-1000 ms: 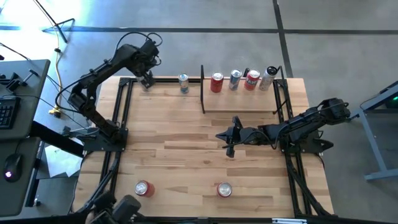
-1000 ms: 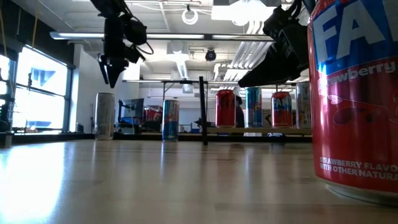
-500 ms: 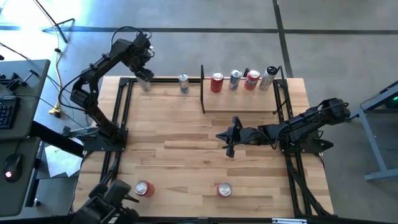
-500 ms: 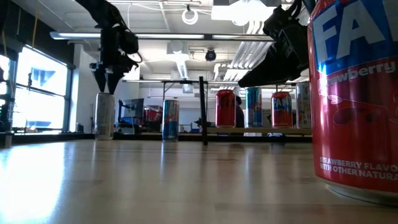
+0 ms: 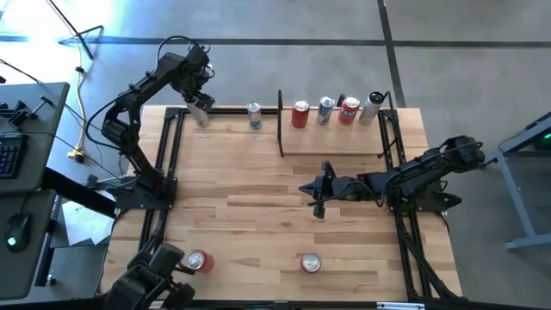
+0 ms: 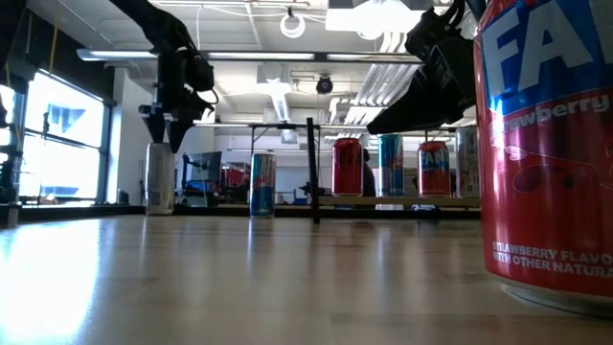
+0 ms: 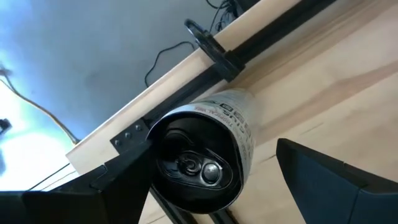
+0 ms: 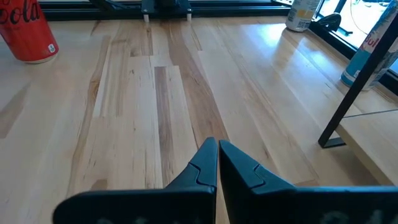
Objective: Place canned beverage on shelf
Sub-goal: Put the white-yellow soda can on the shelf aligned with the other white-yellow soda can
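Left tool (image 5: 200,107) has moved from beside the silver can (image 5: 201,116) at the bench's (image 5: 258,185) far-left corner to right over it and dropped, fingers apart, straddling the top, not yet clamped; so the grasp looks imminent. Right tool (image 5: 315,188) waits mid-bench, fingers together. Shelf (image 5: 336,142) at far right holds four cans. Off-shelf count: four, namely silver can, blue can (image 5: 254,114) just left of shelf, two red cans (image 5: 198,260) along the near edge.
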Controlling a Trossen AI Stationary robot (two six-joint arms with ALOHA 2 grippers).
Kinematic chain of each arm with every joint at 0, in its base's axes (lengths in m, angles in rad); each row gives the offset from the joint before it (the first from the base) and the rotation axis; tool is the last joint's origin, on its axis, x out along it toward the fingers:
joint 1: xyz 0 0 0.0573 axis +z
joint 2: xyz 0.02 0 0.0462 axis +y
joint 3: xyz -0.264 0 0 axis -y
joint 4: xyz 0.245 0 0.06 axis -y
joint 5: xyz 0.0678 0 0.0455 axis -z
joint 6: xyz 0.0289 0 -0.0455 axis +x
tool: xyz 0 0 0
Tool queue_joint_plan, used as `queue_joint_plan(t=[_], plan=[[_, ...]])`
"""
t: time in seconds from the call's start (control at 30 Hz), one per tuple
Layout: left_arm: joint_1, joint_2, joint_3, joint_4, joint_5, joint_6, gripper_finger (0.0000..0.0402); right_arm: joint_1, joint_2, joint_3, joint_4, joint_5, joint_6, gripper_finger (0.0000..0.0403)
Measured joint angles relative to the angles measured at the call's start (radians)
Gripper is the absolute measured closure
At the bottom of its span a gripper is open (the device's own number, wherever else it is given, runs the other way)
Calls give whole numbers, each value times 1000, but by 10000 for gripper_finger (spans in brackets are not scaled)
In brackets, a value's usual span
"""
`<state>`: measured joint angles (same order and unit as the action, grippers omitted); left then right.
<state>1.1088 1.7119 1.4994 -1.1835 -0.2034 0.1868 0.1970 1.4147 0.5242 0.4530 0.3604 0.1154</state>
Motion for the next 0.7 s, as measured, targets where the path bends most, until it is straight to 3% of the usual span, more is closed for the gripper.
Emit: queue_joint_plan(t=[0.4,0.7], plan=[[-12,-64,-5,-13,-5,-11,80,0,0,0,0,-2,0,402],[-9,-46,-5,4,-10,-29,80,0,0,0,0,-2,0,402]])
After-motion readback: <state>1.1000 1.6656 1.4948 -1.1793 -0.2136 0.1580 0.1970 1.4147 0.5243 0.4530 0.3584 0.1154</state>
